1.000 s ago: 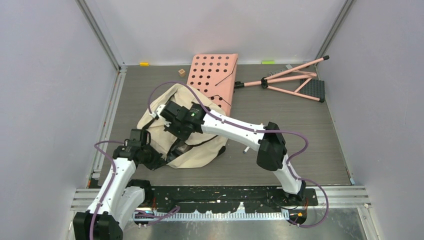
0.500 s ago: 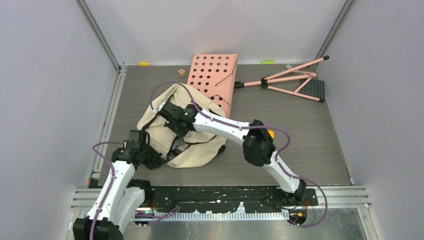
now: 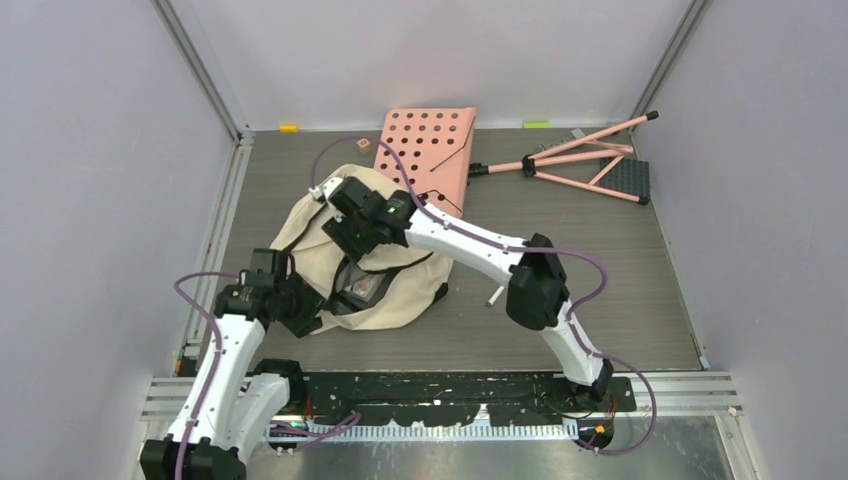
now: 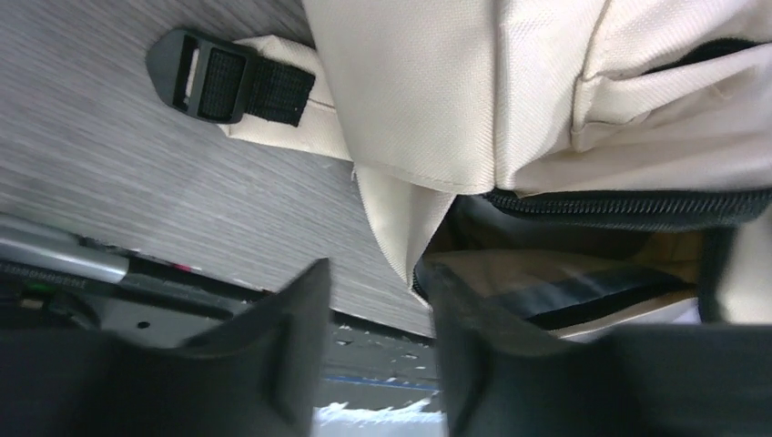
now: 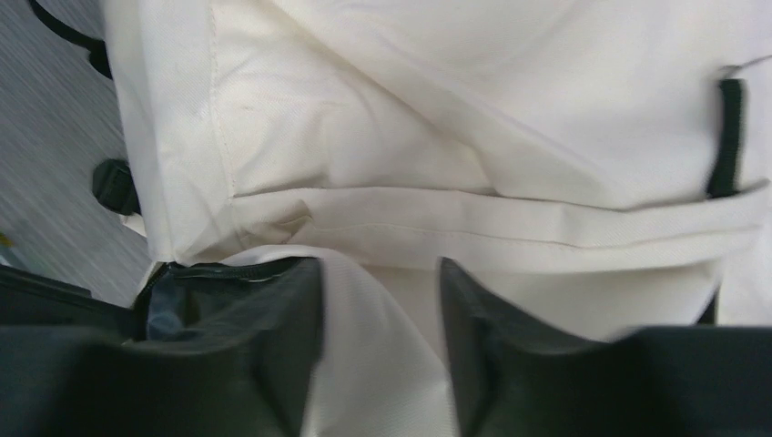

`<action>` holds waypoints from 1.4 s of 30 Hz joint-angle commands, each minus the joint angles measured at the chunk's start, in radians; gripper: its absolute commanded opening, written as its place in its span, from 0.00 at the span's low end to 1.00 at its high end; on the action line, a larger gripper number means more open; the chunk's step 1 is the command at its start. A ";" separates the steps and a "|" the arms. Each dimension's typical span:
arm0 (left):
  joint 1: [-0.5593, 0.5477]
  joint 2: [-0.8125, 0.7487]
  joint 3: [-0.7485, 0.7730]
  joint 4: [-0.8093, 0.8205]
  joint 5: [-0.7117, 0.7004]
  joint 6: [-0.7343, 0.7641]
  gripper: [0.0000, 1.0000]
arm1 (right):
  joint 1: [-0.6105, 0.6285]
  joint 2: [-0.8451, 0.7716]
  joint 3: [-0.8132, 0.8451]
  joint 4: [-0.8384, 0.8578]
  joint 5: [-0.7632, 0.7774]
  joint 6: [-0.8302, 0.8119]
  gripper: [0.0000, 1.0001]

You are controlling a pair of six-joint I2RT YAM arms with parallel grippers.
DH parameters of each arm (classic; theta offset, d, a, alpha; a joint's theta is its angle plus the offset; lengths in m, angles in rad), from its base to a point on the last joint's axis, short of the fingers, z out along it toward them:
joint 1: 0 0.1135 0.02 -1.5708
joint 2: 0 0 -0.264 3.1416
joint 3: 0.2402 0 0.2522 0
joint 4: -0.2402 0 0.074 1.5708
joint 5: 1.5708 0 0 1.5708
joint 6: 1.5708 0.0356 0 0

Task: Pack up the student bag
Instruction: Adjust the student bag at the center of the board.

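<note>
Left claw [image 4: 375, 350]: spread, nothing pinched; table [image 4: 137, 200] shows through the gap between its fingers [image 4: 291, 355].
Right claw [image 5: 380, 346]: spread, with cream cloth filling the gap; whether the fingers [image 5: 282, 346] touch the cloth cannot be told.
Bag [image 3: 400, 295]: lies slumped on the table [image 3: 600, 260], its near left edge at the left claw [image 3: 305, 312] and its upper side under the right claw [image 3: 350, 245].
Bag by left claw: a pointed corner of the bag [image 4: 437, 91] hangs just ahead of the tips, nearest the right-hand finger.
Zipper [image 4: 628, 205]: ahead and right of the left claw, open; flat dark and tan things show inside, too unclear to name.
Buckle [image 4: 214, 82]: black, flat on the table, ahead and left of the left claw.
Bag by right claw: folds and a seam of the bag [image 5: 455, 109] run across just past the tips.
Board [image 3: 430, 150]: pink, holed, beyond the right claw, its near edge touching the bag.
Stand [image 3: 590, 165]: pink, folded, well right of the right claw.
</note>
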 commanded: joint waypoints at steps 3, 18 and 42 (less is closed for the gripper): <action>0.005 0.056 0.241 -0.052 -0.088 0.144 0.64 | -0.108 -0.263 -0.012 0.051 0.052 0.116 0.72; -0.487 0.625 0.690 0.319 -0.079 0.498 0.73 | -0.477 -0.309 -0.188 -0.068 -0.093 0.316 0.81; -0.744 0.866 0.705 0.201 -0.500 0.560 0.31 | -0.496 -0.286 -0.441 0.103 -0.290 0.209 0.75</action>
